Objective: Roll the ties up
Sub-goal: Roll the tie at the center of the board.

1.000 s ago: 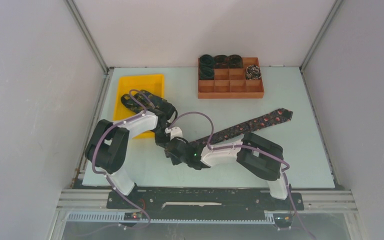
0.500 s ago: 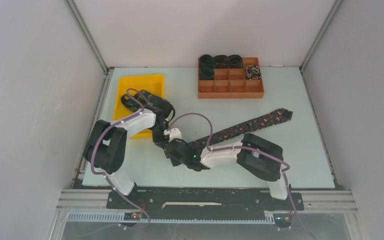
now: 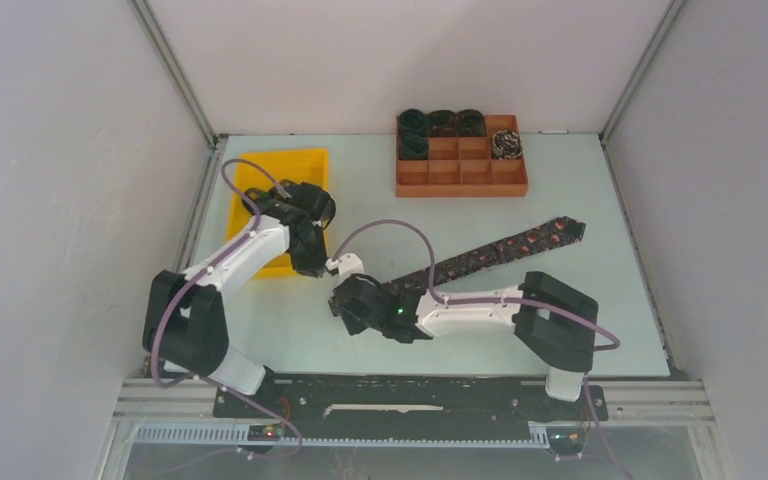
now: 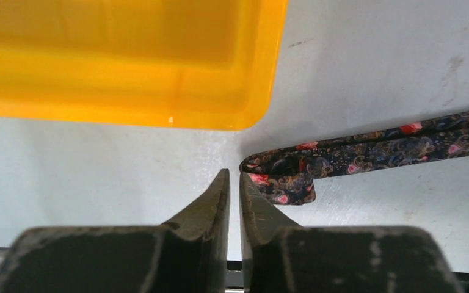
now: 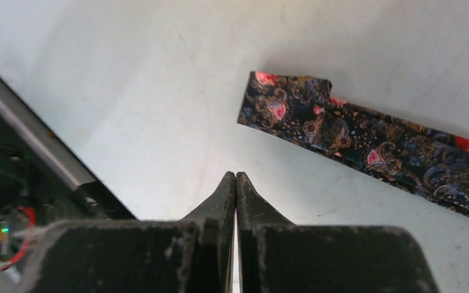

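Tie (image 4: 366, 146), end folded, just beside left tool (image 4: 233, 178) tips.

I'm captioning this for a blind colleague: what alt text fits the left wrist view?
A dark paisley tie lies on the pale table, its folded end just right of the left hand, whose fingers are slightly parted and empty. A yellow tray fills the upper left.

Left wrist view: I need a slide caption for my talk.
Left gripper, slightly parted and empty, beside the folded end of the tie; yellow tray behind.
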`<state>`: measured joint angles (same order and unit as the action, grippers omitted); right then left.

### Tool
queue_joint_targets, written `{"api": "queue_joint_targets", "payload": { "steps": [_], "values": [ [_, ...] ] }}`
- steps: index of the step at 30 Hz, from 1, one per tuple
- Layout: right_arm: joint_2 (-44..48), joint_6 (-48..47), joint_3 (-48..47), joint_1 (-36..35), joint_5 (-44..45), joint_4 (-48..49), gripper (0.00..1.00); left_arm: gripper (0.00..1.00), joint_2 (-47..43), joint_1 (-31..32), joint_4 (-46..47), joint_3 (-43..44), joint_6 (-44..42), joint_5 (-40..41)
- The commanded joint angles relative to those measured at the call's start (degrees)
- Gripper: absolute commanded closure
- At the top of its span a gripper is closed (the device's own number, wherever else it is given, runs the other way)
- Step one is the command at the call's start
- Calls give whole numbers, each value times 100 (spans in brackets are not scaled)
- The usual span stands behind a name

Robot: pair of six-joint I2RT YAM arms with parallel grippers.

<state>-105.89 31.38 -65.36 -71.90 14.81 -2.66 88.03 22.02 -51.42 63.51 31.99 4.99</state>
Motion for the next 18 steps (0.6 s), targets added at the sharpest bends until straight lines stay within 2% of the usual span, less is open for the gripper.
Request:
{"api": "queue_joint_targets", "payload": {
  "steps": [1, 8, 10, 14, 18],
  "values": [
    [595, -106, -34, 133, -272, 29, 100, 86, -888, -120, -38, -40, 2, 553],
    [578, 128, -46, 616, -1100, 181, 100, 84, -2196, -265, 664, -829, 10, 773],
    [536, 166, -40, 735, -1317, 205, 100, 79, -2713, -287, 1178, -1256, 9, 782],
    [404, 289, -44, 978, -1693, 411, 100, 76, -3603, -340, 2233, -2263, -65, 265],
    [254, 369, -44, 1190, -2129, 614, 100, 75, -3903, -373, 2274, -2665, 55, -257]
  ]
}}
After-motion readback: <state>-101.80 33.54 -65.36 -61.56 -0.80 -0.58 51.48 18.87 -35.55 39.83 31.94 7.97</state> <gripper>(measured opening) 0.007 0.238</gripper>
